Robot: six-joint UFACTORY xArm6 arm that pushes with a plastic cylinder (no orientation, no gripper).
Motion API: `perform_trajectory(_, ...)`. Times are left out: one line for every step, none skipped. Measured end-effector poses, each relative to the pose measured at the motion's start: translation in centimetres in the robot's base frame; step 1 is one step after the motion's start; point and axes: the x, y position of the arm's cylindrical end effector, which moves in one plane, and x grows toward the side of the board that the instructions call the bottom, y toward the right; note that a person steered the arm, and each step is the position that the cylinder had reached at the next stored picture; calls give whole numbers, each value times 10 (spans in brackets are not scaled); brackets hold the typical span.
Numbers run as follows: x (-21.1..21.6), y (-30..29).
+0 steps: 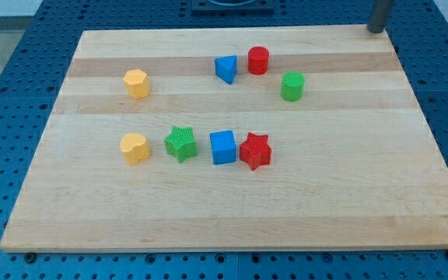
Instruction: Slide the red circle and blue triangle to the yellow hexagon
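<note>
My tip [375, 31] — well right of red circle [257, 60]

On the wooden counter [348, 202], a row runs along the lower middle — yellow heart [135, 148], green star [180, 144], blue cube [223, 147], red star [255, 151], the last two close together. A green cylinder [292, 85] stands apart, upper right.

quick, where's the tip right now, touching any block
My tip: at the view's top right board edge, touching nothing; nearest are the green cylinder and red circle.
</note>
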Motion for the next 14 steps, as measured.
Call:
perform_trajectory(6, -46)
perform_trajectory(21, -90)
perform_trajectory(36, -110)
perform_trajectory(44, -141)
perform_trajectory(44, -172)
perform_trajectory(56, -181)
perform_trajectory(76, -185)
perform_trajectory(92, -203)
perform_trajectory(92, -225)
perform_trajectory(92, -249)
perform_trajectory(105, -264)
perform_trajectory(130, -273)
perform_trajectory(135, -287)
perform_trajectory(142, -308)
